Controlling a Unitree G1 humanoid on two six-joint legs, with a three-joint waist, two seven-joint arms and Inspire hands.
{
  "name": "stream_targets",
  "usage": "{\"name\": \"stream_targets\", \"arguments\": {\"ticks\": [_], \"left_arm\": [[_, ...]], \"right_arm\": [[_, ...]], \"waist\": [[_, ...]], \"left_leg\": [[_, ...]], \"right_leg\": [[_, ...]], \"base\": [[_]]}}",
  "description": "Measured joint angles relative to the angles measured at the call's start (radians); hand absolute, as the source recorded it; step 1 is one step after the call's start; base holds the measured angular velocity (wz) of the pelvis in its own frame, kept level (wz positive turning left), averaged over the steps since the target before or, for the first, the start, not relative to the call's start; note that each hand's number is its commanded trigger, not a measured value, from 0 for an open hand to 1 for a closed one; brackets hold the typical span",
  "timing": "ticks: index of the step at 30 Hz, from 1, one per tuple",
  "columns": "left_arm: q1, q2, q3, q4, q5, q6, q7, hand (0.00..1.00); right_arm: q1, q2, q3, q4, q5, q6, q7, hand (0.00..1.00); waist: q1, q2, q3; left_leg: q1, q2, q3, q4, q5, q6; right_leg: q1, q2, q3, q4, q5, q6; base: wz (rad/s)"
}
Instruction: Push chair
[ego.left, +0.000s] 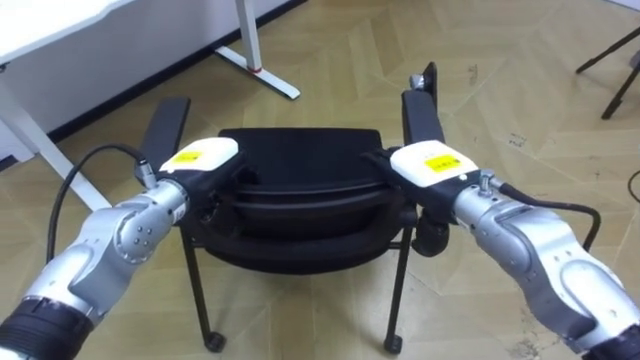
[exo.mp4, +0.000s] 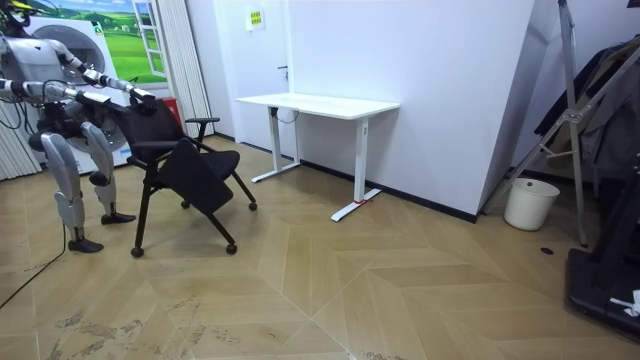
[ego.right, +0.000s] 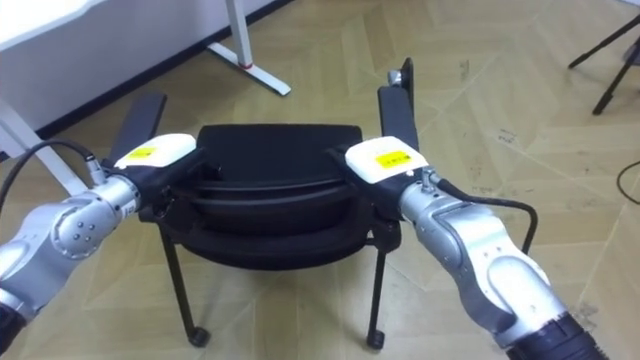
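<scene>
A black chair (ego.left: 300, 165) on castors stands right in front of me, its backrest toward me and its armrests (ego.left: 420, 110) pointing away. My left hand (ego.left: 205, 158) lies on the left end of the backrest's top edge. My right hand (ego.left: 428, 164) lies on the right end. Both hands touch the backrest, one at each corner. In the room view I stand at the room view's left, behind the chair (exo.mp4: 190, 165), with both arms stretched forward to its back.
A white desk (exo.mp4: 320, 103) stands against the wall ahead of the chair, its foot (ego.left: 268, 75) just beyond the left armrest. A white bin (exo.mp4: 530, 203) and dark stands (ego.left: 615, 55) are further right. Open wooden floor lies beyond the chair.
</scene>
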Motion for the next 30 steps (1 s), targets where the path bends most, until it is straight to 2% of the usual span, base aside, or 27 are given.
{"name": "stream_targets", "arguments": {"ticks": [4, 13, 16, 22, 25, 26, 27, 28, 30], "left_arm": [[-0.001, -0.017, -0.007, -0.003, 0.005, 0.012, 0.0, 1.0], [-0.004, -0.047, -0.024, 0.0, 0.015, 0.038, 0.001, 1.0], [-0.003, -0.053, -0.027, -0.005, 0.015, 0.052, 0.001, 1.0], [-0.003, -0.06, -0.027, -0.005, 0.016, 0.06, 0.001, 1.0], [-0.002, -0.062, -0.026, -0.005, 0.016, 0.063, 0.001, 1.0], [-0.001, -0.062, -0.026, -0.005, 0.016, 0.063, 0.001, 1.0], [-0.001, -0.063, -0.026, -0.005, 0.016, 0.063, 0.0, 1.0], [-0.001, -0.063, -0.026, -0.005, 0.016, 0.063, 0.0, 1.0], [-0.002, -0.063, -0.025, -0.004, 0.016, 0.063, 0.0, 1.0]], "right_arm": [[-0.017, 0.037, 0.001, 0.094, 0.0, 0.0, -0.082, 0.0], [-0.026, 0.08, 0.008, 0.21, 0.0, 0.009, -0.216, 0.0], [-0.027, 0.11, 0.011, 0.218, -0.001, 0.044, -0.238, 0.0], [-0.032, 0.115, 0.013, 0.234, -0.012, 0.045, -0.254, 0.0], [-0.032, 0.128, 0.012, 0.237, -0.033, 0.058, -0.254, 0.0], [-0.032, 0.134, 0.012, 0.237, -0.039, 0.064, -0.253, 0.18], [-0.033, 0.138, 0.012, 0.237, -0.046, 0.068, -0.25, 0.88], [-0.035, 0.14, 0.012, 0.238, -0.05, 0.069, -0.247, 1.0], [-0.037, 0.143, 0.016, 0.24, -0.055, 0.069, -0.244, 1.0]], "waist": [[0.001, 0.005, 0.0014], [0.006, 0.013, 0.0006], [0.006, 0.014, 0.0008], [0.007, 0.017, -0.0003], [0.007, 0.018, -0.0006], [0.007, 0.018, -0.0006], [0.007, 0.018, -0.0005], [0.007, 0.018, -0.0005], [0.006, 0.018, -0.0001]], "left_leg": [[0.003, -0.001, -0.004, 0.0, 0.0, 0.0], [0.012, -0.002, -0.025, 0.0, 0.0, 0.0], [0.014, -0.002, -0.025, 0.0, 0.0, 0.0], [0.013, -0.002, -0.028, 0.0, 0.0, 0.0], [0.015, -0.002, -0.028, 0.0, 0.0, 0.0], [0.015, -0.002, -0.028, 0.0, 0.0, 0.0], [0.015, -0.002, -0.028, 0.0, 0.0, 0.0], [0.015, -0.002, -0.028, 0.0, 0.0, 0.0], [0.014, -0.002, -0.03, 0.001, 0.0, 0.0]], "right_leg": [[0.007, -0.001, -0.006, -0.003, 0.0, 0.0], [0.025, 0.0, -0.019, -0.019, 0.0, 0.0], [0.025, 0.0, -0.019, -0.018, 0.0, 0.0], [0.022, 0.0, -0.02, -0.017, 0.0, 0.0], [0.024, 0.001, -0.019, -0.017, 0.0, 0.0], [0.025, 0.001, -0.019, -0.016, 0.0, 0.0], [0.025, 0.0, -0.019, -0.015, 0.0, 0.0], [0.025, 0.0, -0.019, -0.015, 0.0, 0.0], [0.025, 0.0, -0.02, -0.015, 0.0, 0.0]], "base": [[0.04], [0.05], [0.0], [0.0], [0.0], [0.0], [0.0], [0.0], [0.0]]}}
